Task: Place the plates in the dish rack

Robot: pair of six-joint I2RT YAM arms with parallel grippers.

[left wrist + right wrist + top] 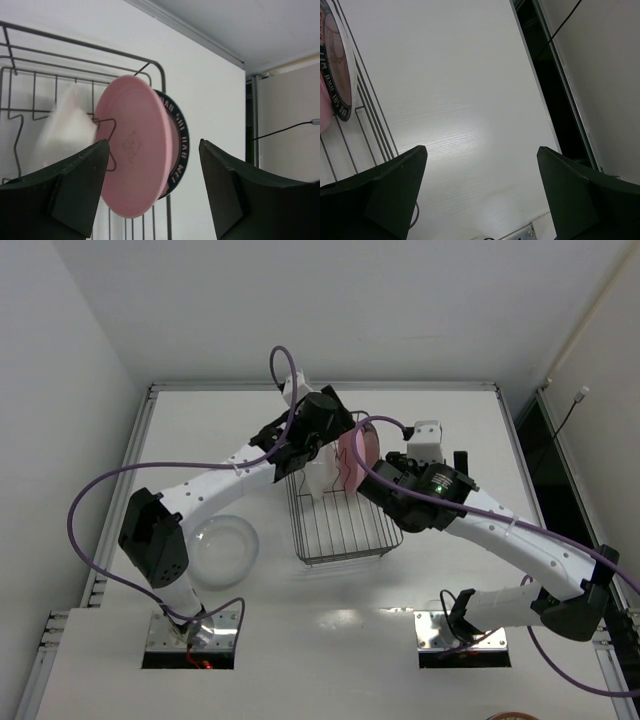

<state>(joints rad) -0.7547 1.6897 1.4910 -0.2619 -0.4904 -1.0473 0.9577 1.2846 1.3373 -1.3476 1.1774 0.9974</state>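
The wire dish rack (340,530) stands mid-table. The pink plate (358,454) stands upright at its far end, with the dark-rimmed patterned plate (179,146) right behind it. A translucent whitish plate (318,478) stands in the rack beside them; it looks blurred in the left wrist view (67,131). A second translucent plate (222,548) lies flat on the table left of the rack. My left gripper (322,440) hovers over the rack's far end, open and empty, with the pink plate (135,150) beyond its jaws. My right gripper (385,472) is open and empty at the rack's right side.
The right wrist view shows bare table under the right gripper (481,150), with the rack's wires (370,125) and the patterned plate (340,75) at its left edge. A dark gap (535,440) runs along the table's right edge. Both arms reach toward the rack from opposite sides.
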